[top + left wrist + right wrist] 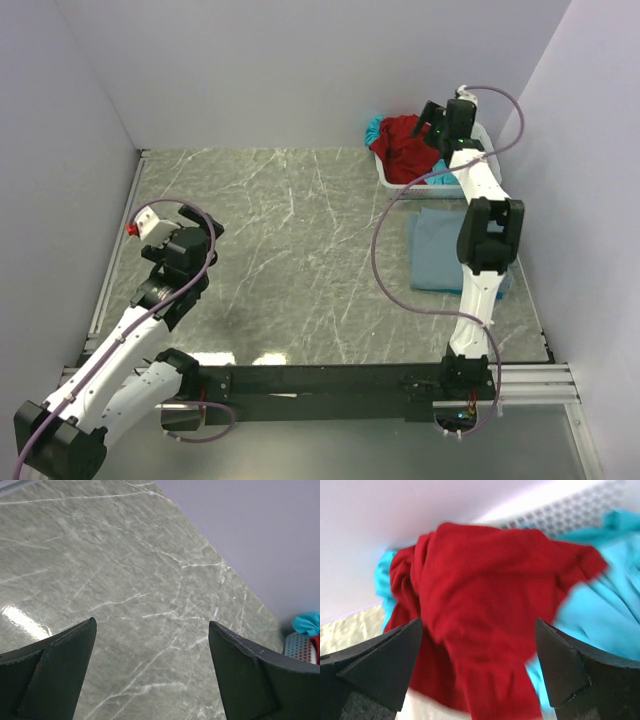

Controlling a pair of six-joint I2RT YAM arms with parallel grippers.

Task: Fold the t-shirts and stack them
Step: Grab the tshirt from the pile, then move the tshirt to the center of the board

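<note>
A dark red t-shirt [403, 145] lies crumpled on top of turquoise t-shirts [374, 130] in the white lattice basket [392, 180] at the back right. In the right wrist view the red shirt [485, 610] fills the middle, with turquoise cloth [600, 610] beside it. My right gripper [432, 122] hovers over the basket, open and empty, with the red shirt between its fingers [380, 665]. A folded grey-blue t-shirt [435, 250] lies flat on the table in front of the basket. My left gripper [198, 225] is open and empty above bare table at the left.
The marble table [290, 250] is walled at the back and on both sides. The right arm [485, 240] reaches over the grey-blue shirt. In the left wrist view the basket corner [297, 647] shows far right.
</note>
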